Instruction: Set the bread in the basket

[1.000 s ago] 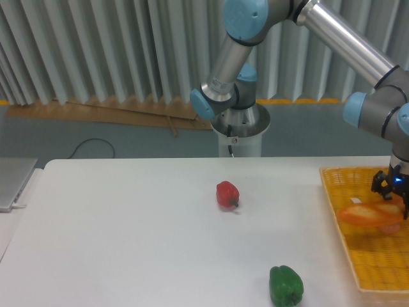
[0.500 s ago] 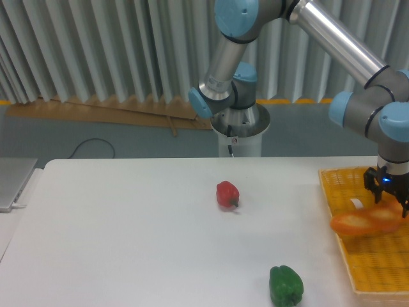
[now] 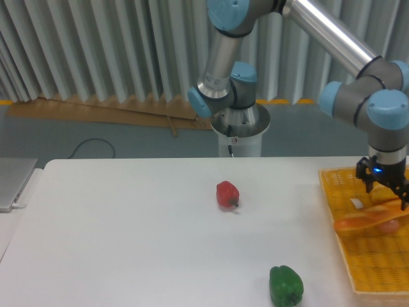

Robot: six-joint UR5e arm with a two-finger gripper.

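The bread [image 3: 365,220], a long orange-brown loaf, lies crosswise inside the yellow mesh basket [image 3: 374,268] at the right edge of the table, and looks slightly blurred. My gripper [image 3: 385,195] hangs just above the loaf's right half. Its fingers are spread apart, and it stands open with a small gap down to the loaf. The basket's right side runs out of frame.
A red pepper [image 3: 227,194] sits mid-table and a green pepper [image 3: 285,286] lies near the front edge, both left of the basket. A grey laptop-like object [image 3: 13,182] rests at the far left. The robot base [image 3: 236,128] stands behind the table.
The gripper has risen and shifted slightly left over the basket, while the bread has stayed low in the basket, separating from the fingers.
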